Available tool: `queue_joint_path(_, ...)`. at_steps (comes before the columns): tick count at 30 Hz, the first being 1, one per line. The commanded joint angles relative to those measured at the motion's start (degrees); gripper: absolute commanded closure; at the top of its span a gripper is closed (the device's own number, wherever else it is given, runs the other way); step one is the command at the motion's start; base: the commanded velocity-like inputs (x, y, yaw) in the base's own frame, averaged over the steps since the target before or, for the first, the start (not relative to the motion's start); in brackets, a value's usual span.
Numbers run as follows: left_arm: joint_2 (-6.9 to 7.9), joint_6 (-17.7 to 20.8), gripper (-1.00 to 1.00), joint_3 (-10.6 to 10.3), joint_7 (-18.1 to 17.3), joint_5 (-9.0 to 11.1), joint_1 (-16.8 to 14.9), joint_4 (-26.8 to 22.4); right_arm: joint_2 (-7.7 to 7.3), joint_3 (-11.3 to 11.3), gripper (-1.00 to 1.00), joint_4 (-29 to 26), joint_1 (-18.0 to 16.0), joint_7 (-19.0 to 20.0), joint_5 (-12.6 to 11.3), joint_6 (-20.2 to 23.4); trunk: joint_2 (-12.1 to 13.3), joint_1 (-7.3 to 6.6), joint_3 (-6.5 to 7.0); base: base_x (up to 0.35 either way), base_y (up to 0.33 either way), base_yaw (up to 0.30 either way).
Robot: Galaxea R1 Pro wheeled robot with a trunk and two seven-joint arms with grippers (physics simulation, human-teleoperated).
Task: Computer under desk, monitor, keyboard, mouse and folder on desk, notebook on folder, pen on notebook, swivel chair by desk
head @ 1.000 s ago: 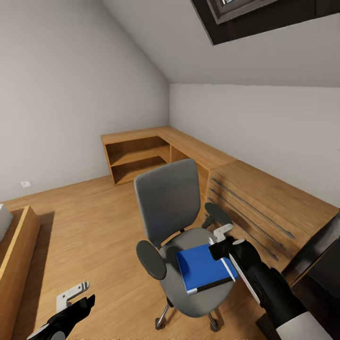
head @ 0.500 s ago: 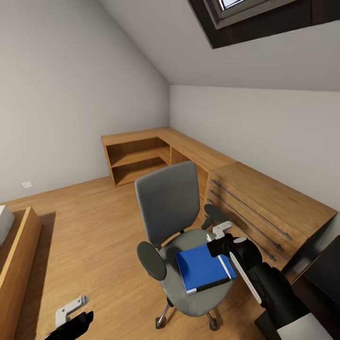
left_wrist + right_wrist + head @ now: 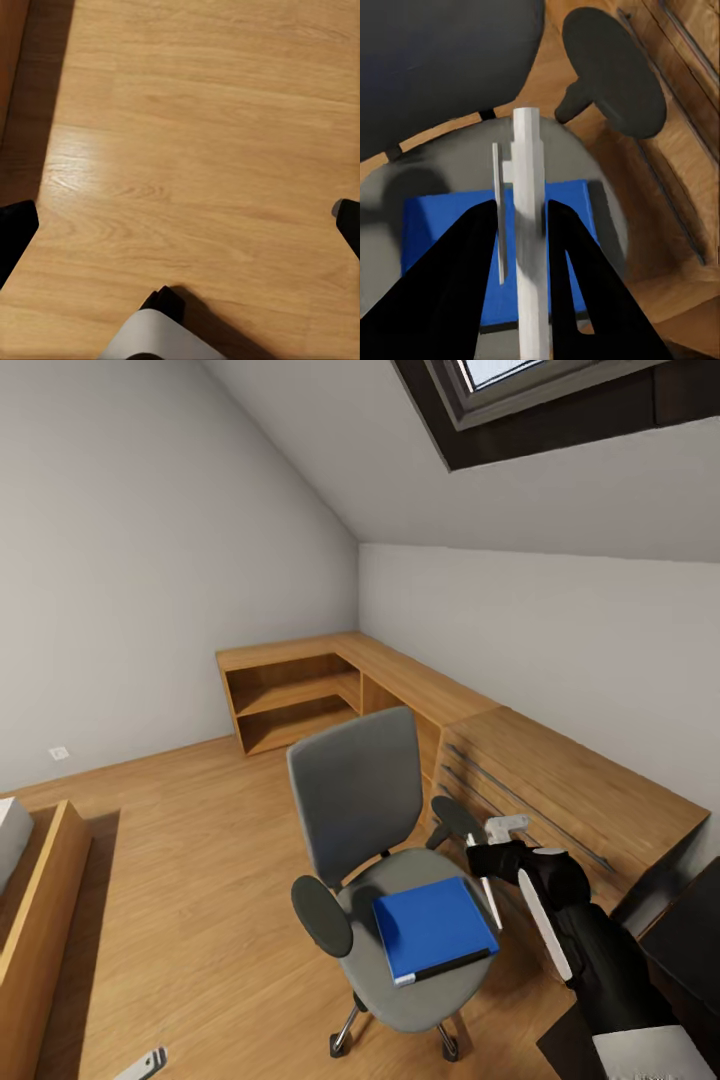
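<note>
The right hand point(image 3: 521, 225) pinched the pen point(image 3: 529, 225) between its fingers, low at centre of the right wrist view, raised above the folder point(image 3: 432, 924). The left hand's fingertips point(image 3: 15, 232) sat wide apart at that frame's edges over bare floor point(image 3: 195, 135). The pen appeared lifted clear so the folder could be moved; next it needed setting aside. The folder, bright blue with a dark spine, lay flat on the swivel chair point(image 3: 360, 800) seat, lower centre of the head view.
</note>
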Motion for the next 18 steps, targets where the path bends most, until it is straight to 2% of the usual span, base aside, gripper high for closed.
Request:
queue_joint_path(1, 0.02, 0.22, -1.00, -0.05, 0.32, 0.46, 0.02, -0.12, 0.34, -1.22, 1.00, -0.60, -0.07, -0.05, -0.27, 0.98, 0.38, -0.22, 0.13, 0.000, 0.000, 0.000)
queue_joint_path(3, 0.03, 0.23, -1.00, -0.09, 0.35, 0.47, 0.01, -0.03, 2.58, -6.77, 1.00, -2.74, -0.29, -0.76, -0.05, 4.84, 1.18, -0.66, 0.49, 0.000, 0.000, 0.000)
queue_joint_path(5, 0.03, 0.23, -1.00, -0.10, 0.36, 0.47, 0.00, 0.01, 3.59, -9.92, 1.00, -3.62, -0.61, -2.15, 0.15, 6.12, 1.98, -1.10, 0.85, 0.000, 0.000, 0.000)
queue_joint_path(9, 0.02, 0.23, -1.00, -0.12, 0.41, 0.47, 0.00, 0.14, 4.20, -13.35, 1.00, -4.21, -1.38, -6.89, 0.22, 6.98, 3.59, -1.98, 1.57, 0.000, 0.000, 0.000)
queue_joint_path(13, 0.01, 0.23, -1.00, -0.25, 0.50, 0.47, 0.03, 1.02, 4.23, -18.41, 1.00, -4.15, -1.57, -8.49, 0.01, 6.69, 5.19, -2.85, 2.29, 0.000, 0.000, 0.000)
queue_joint_path(18, -0.12, 0.23, -1.00, -0.36, 0.54, 0.44, 0.01, 1.27, 4.20, -19.74, 1.00, -3.73, -1.60, -8.70, 0.14, 6.61, 7.20, -3.95, 3.21, 0.000, 0.000, -0.018)
